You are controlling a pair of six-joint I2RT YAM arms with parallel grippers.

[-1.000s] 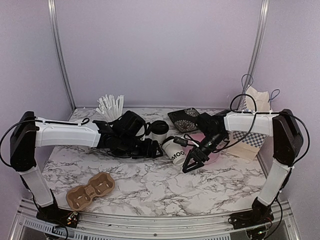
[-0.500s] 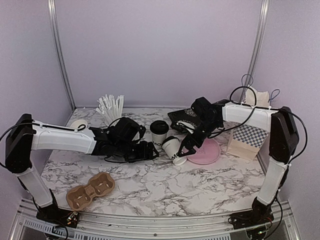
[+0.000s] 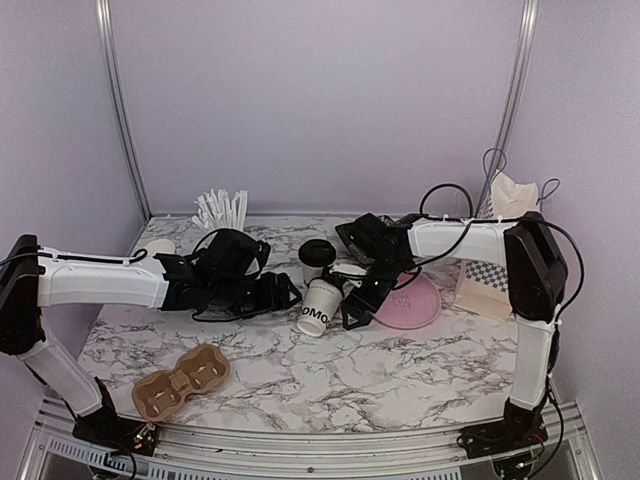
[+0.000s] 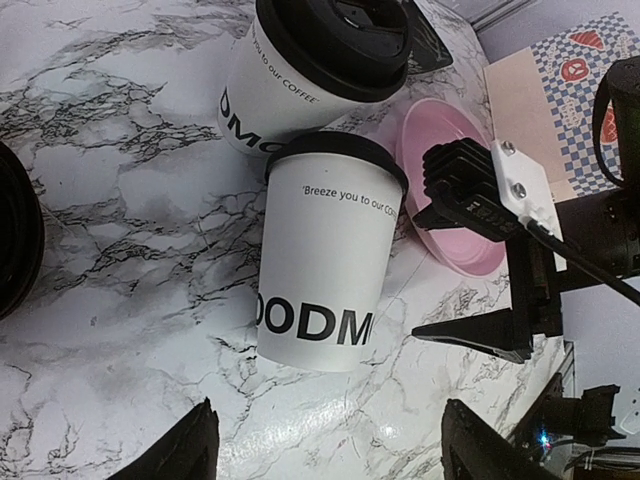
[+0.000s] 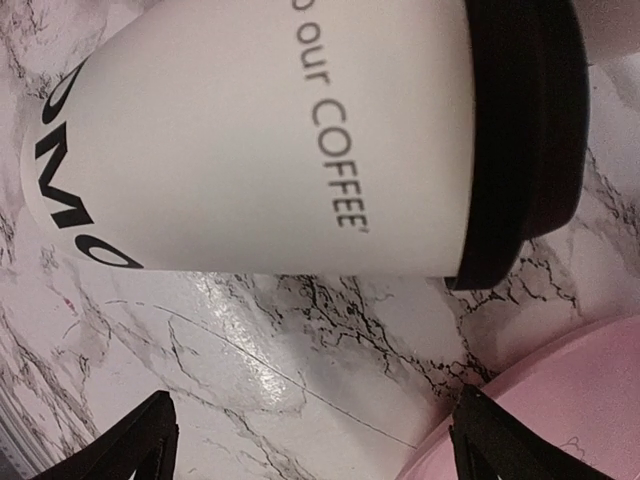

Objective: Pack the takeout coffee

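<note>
Marbled surface carried the nearer cup; left pincer and right pincer hung released. I reckoned a centred grip below its lid best.

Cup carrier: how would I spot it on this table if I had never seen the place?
Start at the marble table and look toward its front left corner. The cup carrier lies flat there, well in front of the clutter further back. It is the only brown cardboard piece, with two round hollows side by side, both empty.
</note>
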